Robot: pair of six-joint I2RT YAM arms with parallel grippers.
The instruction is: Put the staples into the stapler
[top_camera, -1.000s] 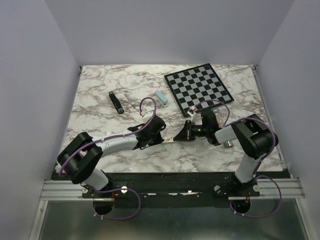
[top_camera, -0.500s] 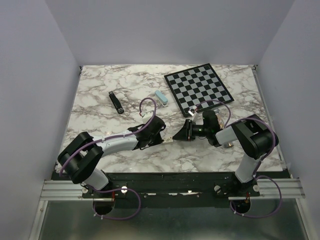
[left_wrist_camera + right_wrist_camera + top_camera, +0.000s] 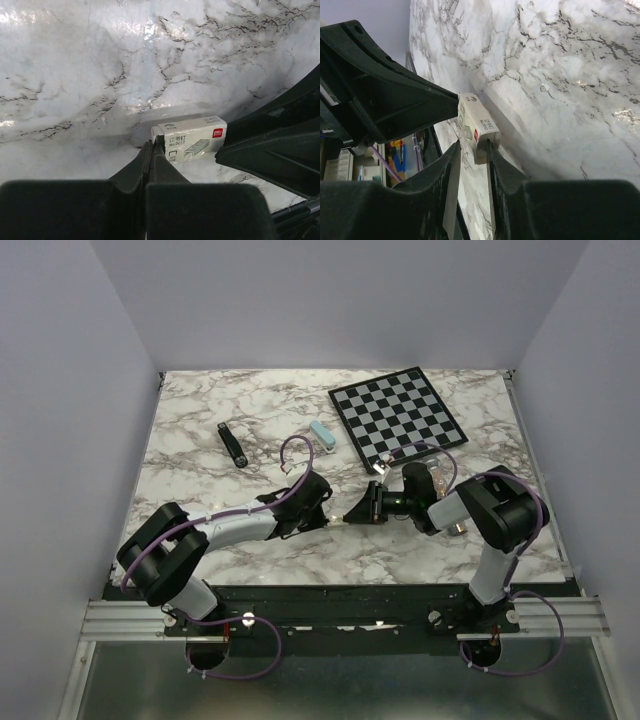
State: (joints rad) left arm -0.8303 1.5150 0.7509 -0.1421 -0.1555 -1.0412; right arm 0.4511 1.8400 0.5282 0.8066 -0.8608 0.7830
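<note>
The black stapler [image 3: 232, 445] lies at the table's back left, far from both grippers. No bare staple strip shows; a small cream staple box [image 3: 341, 522] is held above the marble between the two grippers. My left gripper [image 3: 332, 521] is shut on the box's left end, seen in the left wrist view [image 3: 152, 145] with the box [image 3: 195, 136] just beyond it. My right gripper [image 3: 351, 516] is slightly open in the right wrist view [image 3: 473, 145]. Its fingertips [image 3: 491, 150] stand astride the box's other end [image 3: 479, 127], with a gap on one side.
A black-and-white chessboard [image 3: 397, 415] lies at the back right. A small light-blue box [image 3: 321, 436] sits beside its left edge. A clear tube [image 3: 440, 478] is partly hidden behind the right arm. The table's front edge is just below the grippers.
My right gripper has slid only slightly left toward the left gripper, its fingertips still at the cream box. The left arm has barely moved.
</note>
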